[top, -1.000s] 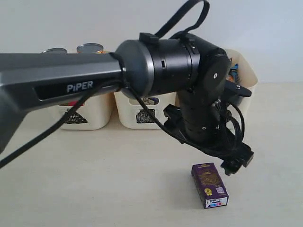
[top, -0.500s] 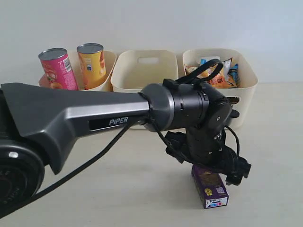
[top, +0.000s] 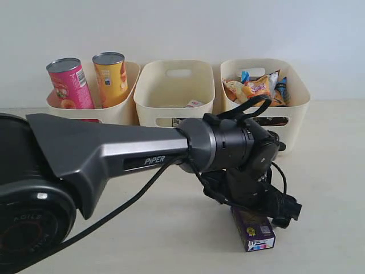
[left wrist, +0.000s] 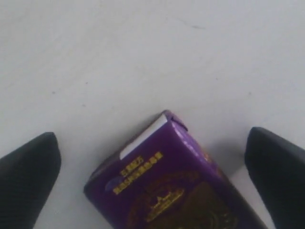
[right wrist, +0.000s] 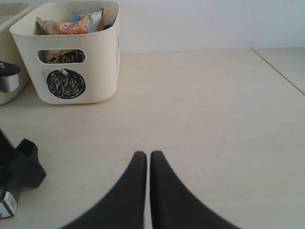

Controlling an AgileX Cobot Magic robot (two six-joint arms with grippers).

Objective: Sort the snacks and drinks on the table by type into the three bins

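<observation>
Pale worktop (top: 336,188) and a plain white wall are shown, with three cream plastic bins (top: 296,108) lined up at the back. A dark purple rectangular drink carton (top: 258,233) lies near the front. The left end effector (left wrist: 152,179) is held over it, spread wide, with nothing gripped. The right end effector (right wrist: 147,164) is pressed together, well apart. A grasp appears to be in hand: the spread fingers would need to only be closed on the carton, which probably belongs in the middle bin (top: 153,94).

purple carton (left wrist: 176,191), cream bins (top: 175,94), pink tube (top: 69,84)
</observation>
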